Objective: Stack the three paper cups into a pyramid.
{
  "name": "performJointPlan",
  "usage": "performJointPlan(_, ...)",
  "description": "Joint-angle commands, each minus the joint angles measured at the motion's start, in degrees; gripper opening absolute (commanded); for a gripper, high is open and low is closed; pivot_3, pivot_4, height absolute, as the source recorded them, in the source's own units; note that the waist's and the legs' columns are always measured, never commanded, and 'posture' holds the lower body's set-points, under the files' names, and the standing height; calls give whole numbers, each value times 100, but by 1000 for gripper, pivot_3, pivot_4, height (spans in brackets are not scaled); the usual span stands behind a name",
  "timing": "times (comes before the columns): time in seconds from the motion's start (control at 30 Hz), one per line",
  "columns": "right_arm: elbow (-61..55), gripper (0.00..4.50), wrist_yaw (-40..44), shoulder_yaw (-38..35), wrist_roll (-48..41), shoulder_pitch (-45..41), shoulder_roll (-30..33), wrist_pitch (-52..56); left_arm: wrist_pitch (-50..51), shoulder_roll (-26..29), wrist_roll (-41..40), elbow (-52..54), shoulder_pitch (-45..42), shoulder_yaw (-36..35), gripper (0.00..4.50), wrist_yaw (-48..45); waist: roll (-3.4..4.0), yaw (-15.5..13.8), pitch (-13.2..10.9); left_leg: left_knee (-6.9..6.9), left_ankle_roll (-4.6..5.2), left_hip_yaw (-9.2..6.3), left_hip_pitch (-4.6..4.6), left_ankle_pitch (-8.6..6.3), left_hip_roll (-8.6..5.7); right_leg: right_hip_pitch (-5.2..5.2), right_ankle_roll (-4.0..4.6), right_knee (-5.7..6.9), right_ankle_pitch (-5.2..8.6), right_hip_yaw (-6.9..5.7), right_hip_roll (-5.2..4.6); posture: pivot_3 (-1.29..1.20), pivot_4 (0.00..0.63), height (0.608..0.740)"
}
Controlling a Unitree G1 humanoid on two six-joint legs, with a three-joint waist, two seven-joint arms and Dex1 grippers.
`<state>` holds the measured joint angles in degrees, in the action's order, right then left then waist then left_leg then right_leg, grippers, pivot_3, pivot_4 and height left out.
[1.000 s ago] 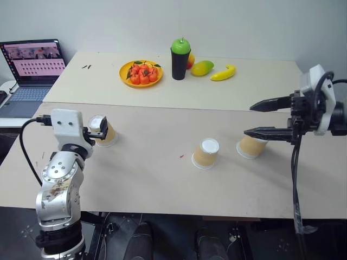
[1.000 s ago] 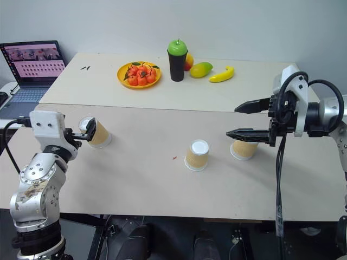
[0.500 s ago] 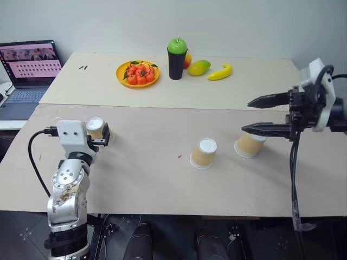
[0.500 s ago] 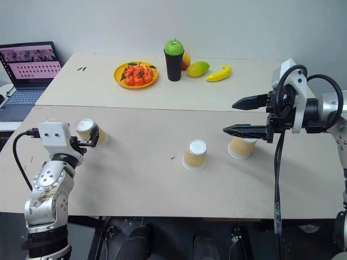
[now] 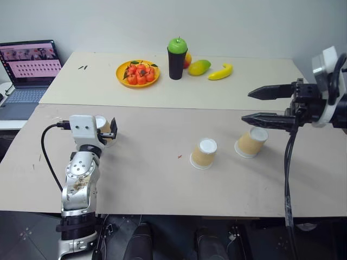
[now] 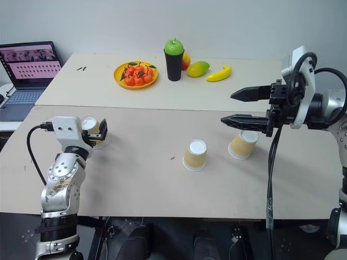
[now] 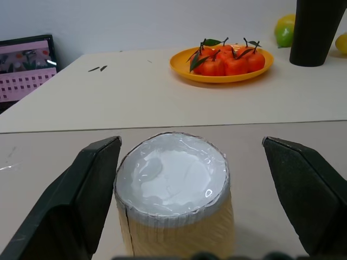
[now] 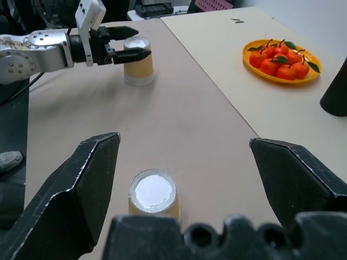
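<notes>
Straddling the leftmost of three tan, white-bottomed paper cups (image 7: 173, 200), the left gripper (image 7: 203, 189) holds its black fingers wide on either side, not yet touching. All three stand upside down on the beige table (image 5: 162, 179): one centre (image 5: 204, 153), one right (image 5: 250, 142). The right gripper (image 5: 256, 104) hangs spread above that one, empty. Such cups are probably light and easily crushed; gentle pressure mid-wall should suit. The left cup's rim is hidden below the wrist view.

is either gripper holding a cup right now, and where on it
Nothing is held. The left gripper is open around the left cup without clamping it; the right gripper is open above the table.
</notes>
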<state>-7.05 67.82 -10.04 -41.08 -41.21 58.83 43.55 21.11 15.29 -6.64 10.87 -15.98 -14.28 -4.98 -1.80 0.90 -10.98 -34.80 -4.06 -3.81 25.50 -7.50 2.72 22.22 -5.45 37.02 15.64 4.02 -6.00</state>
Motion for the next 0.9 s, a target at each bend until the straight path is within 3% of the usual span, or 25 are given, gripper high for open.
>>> performJointPlan(0.03,-57,4500,-68,-158,-69,-145,29,22,-231,-4,48,21,-39,-2,4443,69,0,-5,0,0,0,0,0,0,0,0,0,0,0,0,0,0,150,735)
performJointPlan(0.6,-81,4500,-217,-198,-57,-186,80,59,-542,-62,40,-443,-76,22,4443,163,0,-9,0,-2,0,0,0,0,0,-1,0,0,0,0,0,0,150,735)
performJointPlan(0.63,-89,4500,-241,-193,-56,-187,76,62,-583,-60,43,-462,-85,15,3929,173,0,-8,0,-2,0,0,0,0,0,-1,0,0,0,0,0,0,150,735)
performJointPlan(0.67,-99,4500,-265,-186,-52,-188,75,68,-632,-39,72,-483,-101,18,3816,187,0,-9,0,-2,0,0,0,0,0,-1,0,0,0,0,0,0,150,735)
performJointPlan(0.77,-124,4500,-313,-183,-61,-188,74,88,-705,6,106,-521,-165,25,2680,215,0,-11,0,-2,0,0,0,0,0,-1,0,-1,0,0,0,0,150,735)
performJointPlan(0.9,-155,4500,-375,-198,-61,-163,91,101,-773,75,-57,-444,-316,48,2680,-15,0,-11,0,-3,0,0,1,0,0,-1,0,0,0,-1,0,0,150,735)
